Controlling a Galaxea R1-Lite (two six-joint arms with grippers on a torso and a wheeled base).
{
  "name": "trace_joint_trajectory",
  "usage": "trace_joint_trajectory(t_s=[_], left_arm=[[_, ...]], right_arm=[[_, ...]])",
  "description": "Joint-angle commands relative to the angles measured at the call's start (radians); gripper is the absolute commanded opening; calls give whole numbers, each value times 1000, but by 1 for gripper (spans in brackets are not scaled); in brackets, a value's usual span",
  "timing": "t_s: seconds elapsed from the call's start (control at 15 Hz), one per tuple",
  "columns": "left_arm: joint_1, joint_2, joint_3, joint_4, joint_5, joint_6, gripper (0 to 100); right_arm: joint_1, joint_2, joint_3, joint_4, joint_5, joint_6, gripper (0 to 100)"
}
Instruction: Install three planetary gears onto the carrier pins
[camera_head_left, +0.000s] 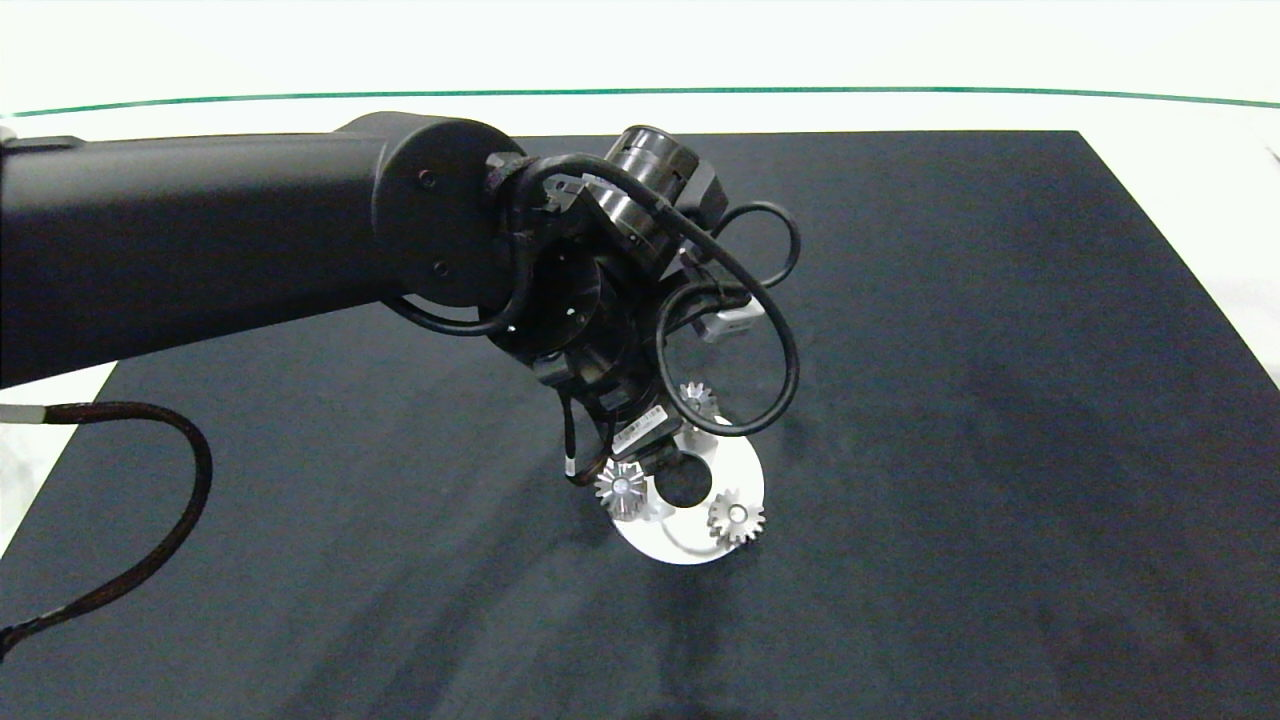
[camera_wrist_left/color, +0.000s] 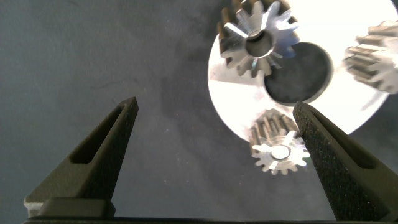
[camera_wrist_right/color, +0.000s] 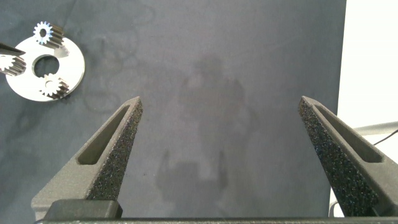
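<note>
— Left gripper (camera_wrist_left/color: 214, 134) first: how are its fingers, and what do they touch?

— Spread wide, holding nothing. It hovers low over the white disc (camera_head_left: 745, 478), one finger (camera_wrist_left/color: 339, 158) just beside a planetary gear (camera_wrist_left/color: 280, 148); whether they touch, I cannot tell.

— How do the gears look?

— Small, shiny silver, pointed teeth. All three planetary gears sit on the disc around its large centre hole (camera_head_left: 684, 481): one (camera_head_left: 620, 489) on the side nearer the mat's left edge, one (camera_head_left: 736, 517) toward the front edge, one (camera_head_left: 697, 399) toward the far edge, partly behind a cable loop. A pale carrier pin tip (camera_wrist_left/color: 281, 152) shows in the nearest gear's bore.

— And the right gripper (camera_wrist_right/color: 217, 149)?

— Also spread wide, empty, well away from the disc, above bare mat.

— The surface?

— A black mat (camera_head_left: 1000, 400) on a white table (camera_head_left: 1180, 115); the disc lies near the mat's middle.
</note>
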Motion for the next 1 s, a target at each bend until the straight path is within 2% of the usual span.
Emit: trace_joint_trajectory(t_s=[0.07, 0.27, 0.53, 0.6, 0.67, 0.87, 0.93, 1.0], left_arm=[[-8, 16, 0, 6, -4, -2, 100], [-8, 64, 0, 4, -6, -7, 100], [-2, 54, 0, 4, -15, -68, 100], [0, 24, 0, 24, -15, -98, 100], [6, -6, 0, 72, -18, -108, 100], [12, -99, 0, 218, -23, -111, 100], [17, -121, 0, 224, -27, -117, 100], [17, -148, 0, 224, -29, -140, 100]], right_arm=[[0, 1, 0, 3, -2, -2, 100], [0, 4, 3, 3, -2, -6, 100], [0, 4, 12, 2, -1, -9, 100], [0, 2, 14, 2, -1, -15, 100], [0, 2, 14, 2, -1, -18, 100], [0, 4, 14, 2, -1, -17, 100], [0, 2, 14, 2, -1, -17, 100], [0, 2, 14, 0, -1, -17, 100]])
